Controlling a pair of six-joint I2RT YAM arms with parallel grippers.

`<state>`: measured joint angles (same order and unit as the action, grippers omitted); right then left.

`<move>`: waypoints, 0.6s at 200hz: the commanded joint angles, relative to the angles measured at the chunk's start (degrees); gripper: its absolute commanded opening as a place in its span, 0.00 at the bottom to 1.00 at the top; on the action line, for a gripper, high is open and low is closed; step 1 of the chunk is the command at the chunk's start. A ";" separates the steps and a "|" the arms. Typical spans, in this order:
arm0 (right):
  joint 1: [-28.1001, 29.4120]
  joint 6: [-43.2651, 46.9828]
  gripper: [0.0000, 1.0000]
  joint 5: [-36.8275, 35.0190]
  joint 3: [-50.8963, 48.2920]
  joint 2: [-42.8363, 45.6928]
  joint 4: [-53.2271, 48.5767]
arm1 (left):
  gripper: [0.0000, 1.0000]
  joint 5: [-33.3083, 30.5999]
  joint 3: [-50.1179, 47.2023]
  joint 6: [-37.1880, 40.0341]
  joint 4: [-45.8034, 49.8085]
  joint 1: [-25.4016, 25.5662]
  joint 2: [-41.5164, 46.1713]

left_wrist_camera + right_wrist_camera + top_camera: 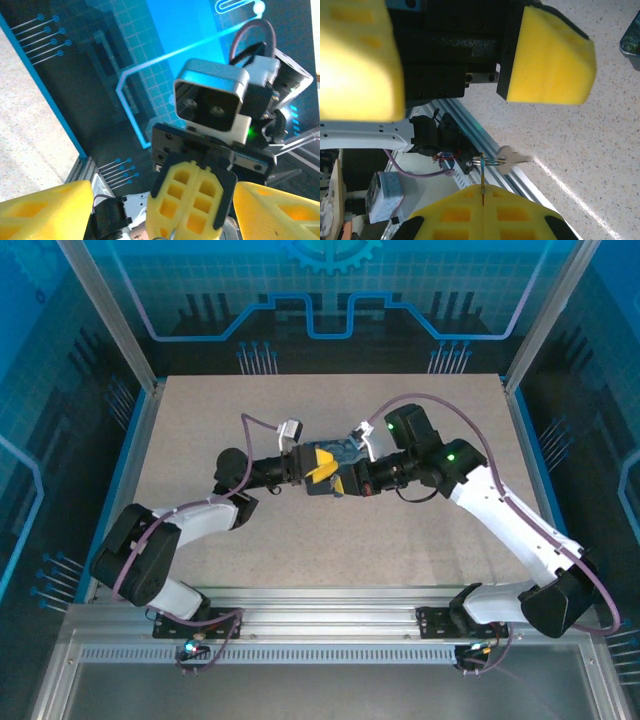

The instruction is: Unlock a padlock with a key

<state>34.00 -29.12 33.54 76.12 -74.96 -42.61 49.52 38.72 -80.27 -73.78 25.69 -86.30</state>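
Note:
My right gripper [483, 190] is shut on a thin metal key [482, 172] seen edge-on, sticking out from between its yellow pads. A small ring [490, 161] hangs on that key and carries a second silver key [514, 159]. My left gripper [165, 212] is open, its yellow fingers [45, 212] spread wide on either side of the right gripper's shut pads [192, 200]. In the top view the two grippers, left [318, 468] and right [337, 480], meet tip to tip above mid-table. The padlock is hidden.
A blue-and-yellow painted tin box [346, 451] lies on the speckled table [330, 540] just behind the meeting grippers; its corner [633, 40] shows in the right wrist view. The aluminium rail [320, 600] runs along the near edge. Blue enclosure walls surround the table.

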 commanded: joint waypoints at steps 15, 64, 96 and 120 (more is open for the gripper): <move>-1.90 -1.49 0.00 4.27 1.61 0.25 3.19 | 0.77 2.07 0.04 -1.84 -6.30 1.58 0.72; -2.78 -1.89 0.00 5.75 2.46 -0.67 4.81 | 0.72 2.08 0.47 -1.29 -6.36 3.73 0.08; -3.63 -2.25 0.00 5.57 1.75 -0.04 5.17 | 0.59 1.74 0.39 -1.45 -6.40 3.61 0.21; -4.27 -2.26 0.00 5.49 0.90 0.90 5.00 | 0.48 1.55 0.30 -1.47 -6.30 3.46 0.52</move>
<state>30.74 -30.85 37.63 76.69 -75.18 -38.46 50.48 38.72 -81.49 -77.52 29.10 -86.30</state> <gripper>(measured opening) 0.058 0.520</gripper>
